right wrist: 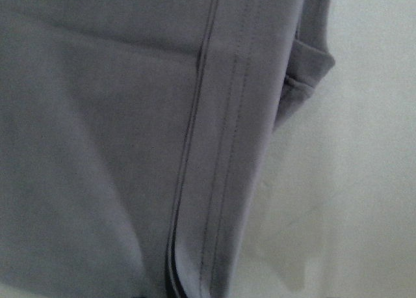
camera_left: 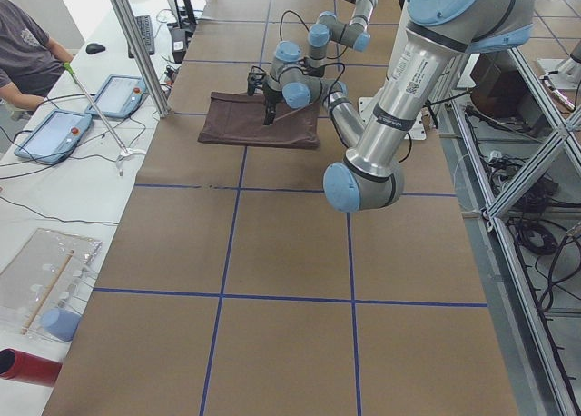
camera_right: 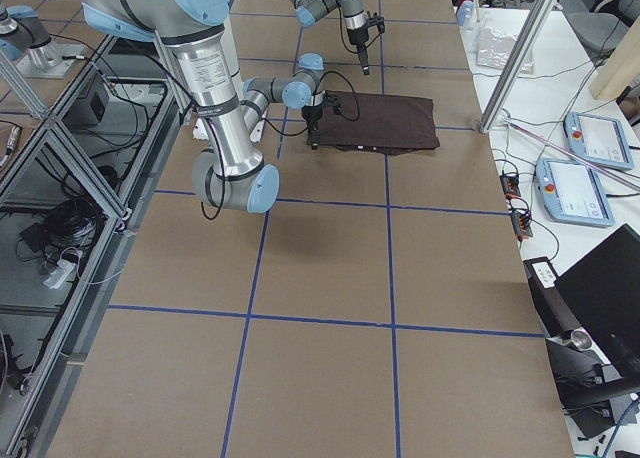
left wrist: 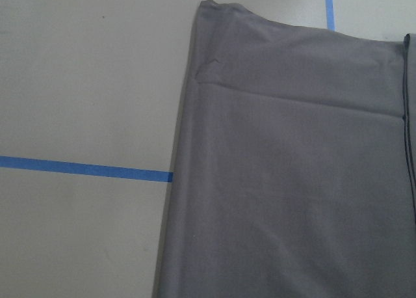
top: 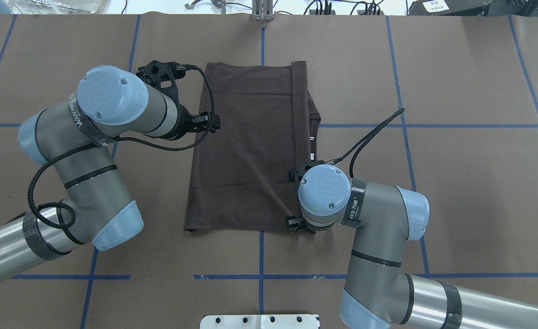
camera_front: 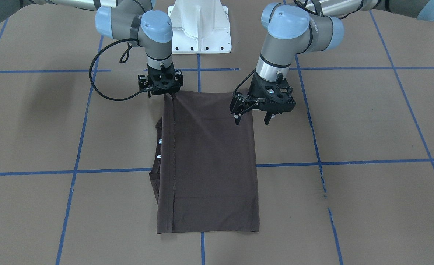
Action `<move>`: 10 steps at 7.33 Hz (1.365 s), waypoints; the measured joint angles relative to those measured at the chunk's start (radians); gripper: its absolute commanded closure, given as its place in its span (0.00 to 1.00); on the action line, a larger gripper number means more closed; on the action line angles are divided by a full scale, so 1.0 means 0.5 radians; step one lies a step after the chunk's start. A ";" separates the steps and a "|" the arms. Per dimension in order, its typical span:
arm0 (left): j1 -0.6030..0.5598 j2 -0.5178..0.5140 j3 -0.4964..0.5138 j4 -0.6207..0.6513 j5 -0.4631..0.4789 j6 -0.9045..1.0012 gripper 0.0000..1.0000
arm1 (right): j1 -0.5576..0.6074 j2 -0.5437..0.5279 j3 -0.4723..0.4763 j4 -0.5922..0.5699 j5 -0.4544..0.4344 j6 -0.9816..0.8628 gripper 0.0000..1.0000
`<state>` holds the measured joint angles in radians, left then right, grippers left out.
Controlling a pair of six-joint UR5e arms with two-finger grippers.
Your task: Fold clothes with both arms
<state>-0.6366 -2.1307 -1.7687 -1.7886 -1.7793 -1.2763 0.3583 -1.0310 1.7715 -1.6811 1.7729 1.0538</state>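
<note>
The dark brown T-shirt (camera_front: 209, 158) lies flat on the table, folded into a long rectangle; it also shows in the overhead view (top: 246, 151). Its collar and white labels (camera_front: 159, 147) peek out along the edge on my right side. My left gripper (camera_front: 251, 122) is open and empty, raised over the shirt's edge on my left side. The left wrist view shows only the shirt's far corner (left wrist: 214, 25), no fingers. My right gripper (camera_front: 162, 88) sits low at the shirt's near corner by the stitched hem (right wrist: 221, 148). Its fingers are hidden, so I cannot tell whether it holds cloth.
The white base pedestal (camera_front: 200, 27) stands at the robot side. Blue tape lines (camera_front: 349, 162) cross the brown table cover. Past the far edge stand a metal post (camera_left: 136, 53), tablets (camera_left: 54, 134) and a seated person (camera_left: 27, 53).
</note>
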 measured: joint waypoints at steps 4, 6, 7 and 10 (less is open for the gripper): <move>0.000 0.000 0.000 0.000 0.001 0.000 0.00 | 0.015 0.000 -0.031 -0.014 -0.002 -0.003 0.01; 0.000 0.000 0.000 0.000 0.001 0.002 0.00 | 0.017 0.002 -0.038 -0.023 0.000 -0.003 0.01; 0.000 0.000 0.000 0.000 0.000 0.002 0.00 | 0.020 0.003 -0.039 -0.024 0.002 -0.003 0.01; 0.000 0.000 0.000 0.000 0.003 0.003 0.00 | 0.017 0.009 -0.039 -0.013 0.005 0.005 0.01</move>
<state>-0.6366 -2.1307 -1.7687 -1.7886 -1.7781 -1.2749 0.3669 -1.0265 1.7518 -1.6878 1.7751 1.0565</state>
